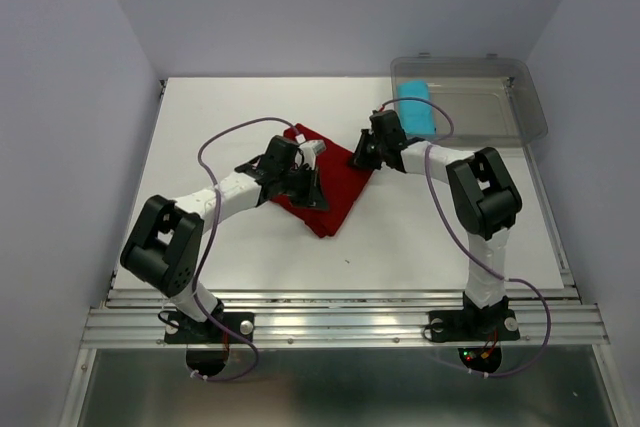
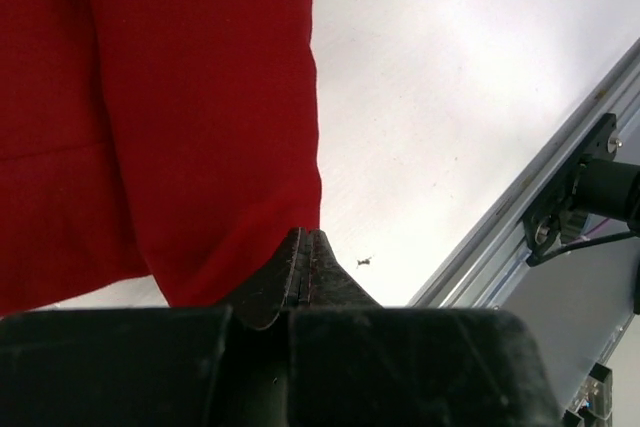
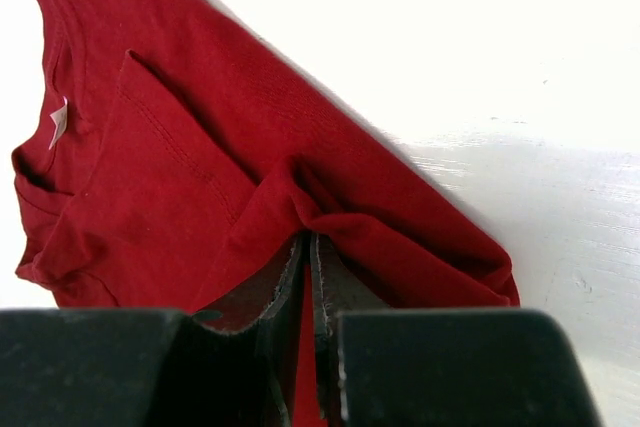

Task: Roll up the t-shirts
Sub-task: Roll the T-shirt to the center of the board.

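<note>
White tabletop (image 1: 400, 237) has the dark red shirt (image 1: 335, 202) pinched at right claw (image 3: 308, 239) tips, the pressed-shut left claw (image 2: 305, 237) tips hovering above it, so open the left claw & lower it to grasp the shirt's edge w/o yanking.

Shirt (image 1: 335, 187): middle of table (image 1: 200, 147)
Bin (image 1: 485, 117): table's far right corner, behind shirt
Roll (image 1: 417, 112): in bin, left end
Left gripper (image 1: 312, 192): over shirt's left side
Right gripper (image 1: 359, 158): at shirt's right edge

It was a robotics lab cell: a white table (image 1: 250, 247) boxed by plain walls (image 1: 60, 97), edged with an aluminium rail (image 1: 340, 325).
</note>
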You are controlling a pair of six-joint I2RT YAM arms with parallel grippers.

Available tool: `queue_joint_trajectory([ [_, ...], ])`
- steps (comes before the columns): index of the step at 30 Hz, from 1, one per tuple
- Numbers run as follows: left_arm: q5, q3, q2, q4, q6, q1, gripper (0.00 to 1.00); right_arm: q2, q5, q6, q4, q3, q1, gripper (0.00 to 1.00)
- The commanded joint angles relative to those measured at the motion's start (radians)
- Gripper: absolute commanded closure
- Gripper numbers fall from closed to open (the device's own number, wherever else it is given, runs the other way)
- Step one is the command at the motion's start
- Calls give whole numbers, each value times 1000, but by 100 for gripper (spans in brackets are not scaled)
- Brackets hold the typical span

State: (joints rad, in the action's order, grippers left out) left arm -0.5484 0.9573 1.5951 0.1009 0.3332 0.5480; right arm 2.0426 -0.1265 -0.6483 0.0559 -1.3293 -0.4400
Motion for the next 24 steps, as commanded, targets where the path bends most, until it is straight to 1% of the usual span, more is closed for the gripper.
queue_joint_trajectory([
  [1,19,-51,-41,10,-2,-2,100,-63,31,19,18,-16,-6,87],
  [7,68,-107,-17,-44,43,-2,100,-154,63,42,19,8,-6,87],
  [12,77,-155,8,-93,75,0,100,-153,122,56,25,51,-6,86],
  [20,88,-143,22,-115,61,-2,100,-87,154,50,15,111,-6,87],
  [24,88,-103,-12,-79,59,0,100,-97,140,53,18,110,-6,87],
])
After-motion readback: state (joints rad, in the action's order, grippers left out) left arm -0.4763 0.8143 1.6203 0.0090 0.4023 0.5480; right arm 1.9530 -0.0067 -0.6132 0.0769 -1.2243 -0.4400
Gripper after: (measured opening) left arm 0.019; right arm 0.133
